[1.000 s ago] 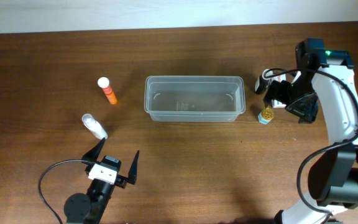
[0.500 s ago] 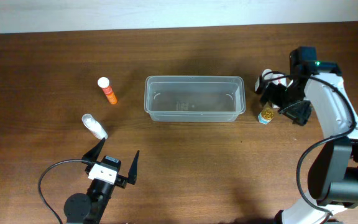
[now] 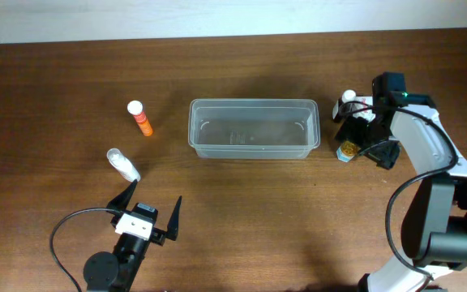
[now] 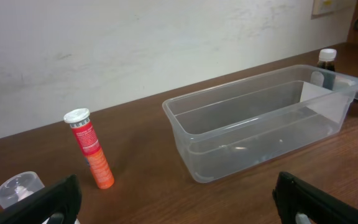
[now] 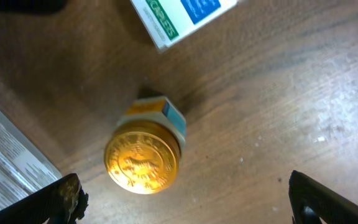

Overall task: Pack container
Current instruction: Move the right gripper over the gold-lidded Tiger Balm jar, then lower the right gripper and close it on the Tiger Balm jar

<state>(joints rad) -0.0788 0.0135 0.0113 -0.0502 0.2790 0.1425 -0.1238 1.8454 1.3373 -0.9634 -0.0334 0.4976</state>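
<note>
The container [image 3: 254, 130] is a clear plastic tub standing empty mid-table; it also shows in the left wrist view [image 4: 260, 121]. An orange tube [image 3: 142, 118] and a small clear bottle [image 3: 123, 165] stand to its left. A gold-lidded jar [image 3: 348, 151] stands by its right end, with a white-capped bottle [image 3: 348, 97] behind. My right gripper [image 3: 362, 136] hangs open above the jar [image 5: 143, 158], which sits near its left finger. A white, blue and green box [image 5: 182, 18] lies beyond. My left gripper [image 3: 148, 212] is open and empty at the table's front.
The left wrist view shows the orange tube [image 4: 92, 149], the clear bottle [image 4: 17, 186] and the dark white-capped bottle [image 4: 327, 59] behind the tub. The tub's corner [image 5: 5, 168] is at the left of the right wrist view. A white wall runs behind.
My right arm has moved left and towards the front, bringing its open gripper closer over the gold-lidded jar. The left arm and the objects have not moved.
</note>
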